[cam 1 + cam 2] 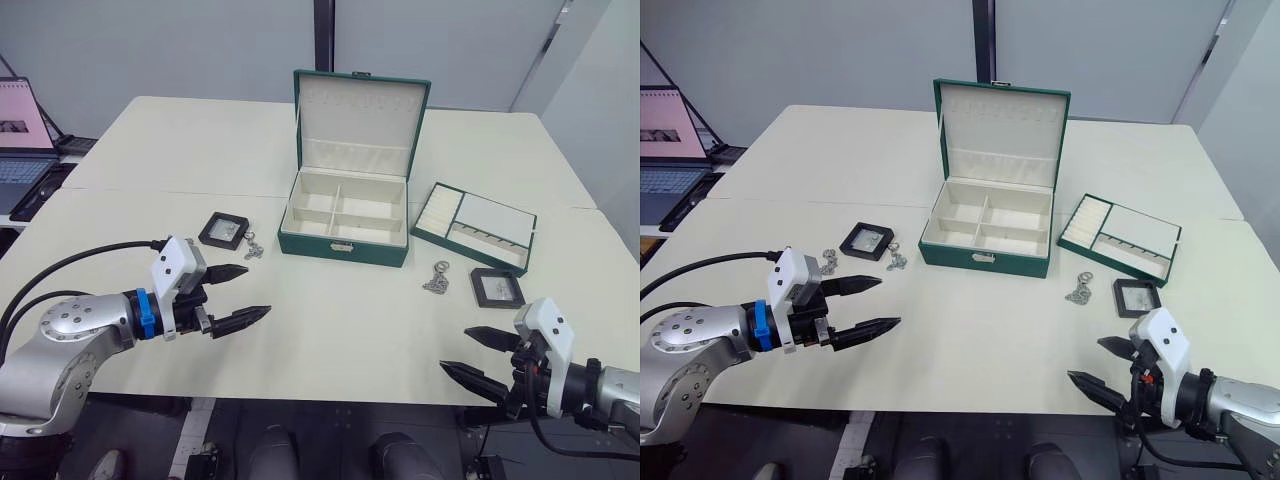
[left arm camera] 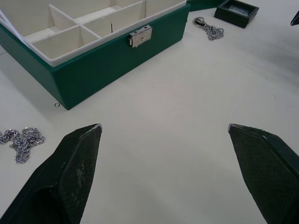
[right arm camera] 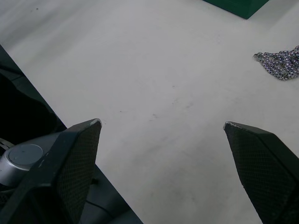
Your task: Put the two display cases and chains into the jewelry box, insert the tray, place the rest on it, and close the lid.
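The left end effector [image 1: 238,292] hovers released over the tabletop [image 1: 330,330], its two black fingers spread wide and holding nothing. The right end effector [image 1: 478,357] is likewise released and empty, low over the near edge of the tabletop at about five o'clock from the jewelry box [image 1: 343,243].

Moving outward from the left end effector, the nearest task items lie at its twelve o'clock: one display case [image 1: 224,231], flat on the tabletop, with a small chain [image 1: 253,248] just beside it on the box side, and in the right eye view another chain [image 1: 827,262] close to the left wrist. From the right end effector, the second display case [image 1: 497,287] sits at about twelve o'clock, and a further chain [image 1: 437,278] lies between that case and the jewelry box.

The jewelry box stands in the middle with its lid [image 1: 360,118] raised upright and its cream compartments bare. The tray [image 1: 474,226] rests on the tabletop at the box's three o'clock, not yet inserted.

By my reading the first step has not begun: nothing is in the box. The next move calls for either arm to reach forward, descend onto its nearby display case and close on the thin frame edges.
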`<action>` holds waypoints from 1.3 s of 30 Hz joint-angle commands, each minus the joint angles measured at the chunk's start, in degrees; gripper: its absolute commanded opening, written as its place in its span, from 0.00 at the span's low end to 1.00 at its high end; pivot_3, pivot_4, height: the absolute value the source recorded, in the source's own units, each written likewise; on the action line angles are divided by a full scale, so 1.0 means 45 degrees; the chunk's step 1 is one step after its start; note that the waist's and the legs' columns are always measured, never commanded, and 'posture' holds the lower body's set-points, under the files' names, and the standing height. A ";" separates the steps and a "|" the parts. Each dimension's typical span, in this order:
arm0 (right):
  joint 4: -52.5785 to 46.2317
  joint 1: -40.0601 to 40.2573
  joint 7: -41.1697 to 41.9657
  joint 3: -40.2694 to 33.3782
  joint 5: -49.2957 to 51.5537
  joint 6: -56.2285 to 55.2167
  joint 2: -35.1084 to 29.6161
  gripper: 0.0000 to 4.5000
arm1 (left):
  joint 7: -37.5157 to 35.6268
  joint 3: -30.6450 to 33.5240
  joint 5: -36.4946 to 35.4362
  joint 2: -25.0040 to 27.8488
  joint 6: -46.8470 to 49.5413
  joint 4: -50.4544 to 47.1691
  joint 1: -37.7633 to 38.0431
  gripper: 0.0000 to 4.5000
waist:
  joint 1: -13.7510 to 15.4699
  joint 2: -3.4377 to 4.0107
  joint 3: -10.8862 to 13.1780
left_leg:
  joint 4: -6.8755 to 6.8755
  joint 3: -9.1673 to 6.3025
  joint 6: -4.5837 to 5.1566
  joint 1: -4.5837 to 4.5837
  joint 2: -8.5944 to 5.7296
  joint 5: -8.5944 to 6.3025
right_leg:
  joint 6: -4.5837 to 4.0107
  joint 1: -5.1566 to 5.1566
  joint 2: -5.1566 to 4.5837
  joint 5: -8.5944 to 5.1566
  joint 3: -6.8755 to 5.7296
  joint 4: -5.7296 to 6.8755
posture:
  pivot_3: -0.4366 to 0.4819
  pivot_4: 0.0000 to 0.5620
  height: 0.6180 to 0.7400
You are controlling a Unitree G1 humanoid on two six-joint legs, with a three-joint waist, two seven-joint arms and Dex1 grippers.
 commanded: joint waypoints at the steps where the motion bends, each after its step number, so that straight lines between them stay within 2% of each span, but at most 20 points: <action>1: -0.0269 -0.0231 -0.0147 -0.0128 0.0318 0.0064 -0.0094 0.99 | 0.0010 0.0410 -0.0112 0.0216 0.0013 -0.0296 -0.0104 1.00 | -0.0002 0.0000 0.0000 | 0.0000 0.0000 0.0000 0.0000 0.0000 0.0000 | 0.0000 0.0000 0.0000 0.0000 0.0000 0.0000 | 0.48 0.27 1.00; 11: -0.0254 -0.0353 -0.0252 -0.0363 0.0657 0.0301 -0.0282 0.99 | 0.0051 -0.0089 0.0041 0.0349 0.0409 0.0296 -0.0876 1.00 | 0.0003 0.0001 0.0000 | 0.0000 -0.0001 0.0000 0.0000 0.0000 0.0000 | 0.0000 0.0000 0.0001 0.0000 -0.0002 0.0001 | 0.48 0.27 1.00; 28: -0.0138 -0.0315 -0.0202 -0.0364 0.0751 0.0285 -0.0170 0.99 | -0.0238 0.0053 -0.0589 0.0497 0.1623 0.0278 -0.1388 1.00 | -0.0006 0.0000 0.0000 | -0.0001 0.0001 0.0000 0.0000 0.0000 0.0000 | 0.0000 -0.0002 0.0001 0.0000 0.0000 0.0001 | 0.48 0.27 1.00; 29: -0.0113 -0.0363 -0.0213 -0.0427 0.0858 0.0311 -0.0188 0.95 | -0.0187 0.0013 -0.0645 0.0532 0.1839 0.0374 -0.1538 1.00 | -0.0006 0.0000 0.0000 | -0.0001 0.0001 0.0000 0.0000 0.0000 0.0000 | 0.0000 -0.0002 0.0001 0.0000 0.0000 0.0001 | 0.48 0.27 1.00; 32: 0.0162 -0.0942 -0.0276 -0.0398 0.1046 0.0453 -0.0411 0.79 | 0.0634 -0.0656 0.0010 0.0738 0.2668 0.0837 -0.2576 0.87 | -0.0004 0.0000 0.0000 | 0.0001 -0.0002 0.0000 0.0000 -0.0001 0.0000 | 0.0000 -0.0001 0.0001 0.0000 -0.0002 0.0003 | 0.48 0.27 1.00; 35: 0.0766 -0.2215 -0.0390 0.0098 0.0716 0.0540 -0.0720 0.54 | 0.1521 -0.1524 0.0678 0.0466 0.3242 0.1726 -0.4273 0.65 | -0.0001 -0.0003 0.0002 | 0.0010 -0.0005 0.0001 0.0002 -0.0006 0.0000 | 0.0000 0.0003 0.0001 0.0000 -0.0002 0.0011 | 0.48 0.27 1.00; 39: 0.1984 -0.4333 -0.0460 0.0897 0.0289 0.0744 -0.1128 0.32 | 0.1995 -0.2683 0.1756 -0.0019 0.3091 0.3435 -0.6343 0.37 | -0.0002 -0.0005 0.0002 | 0.0011 -0.0001 -0.0001 -0.0002 -0.0007 0.0001 | 0.0001 -0.0006 0.0002 0.0001 0.0003 0.0012 | 0.48 0.27 1.00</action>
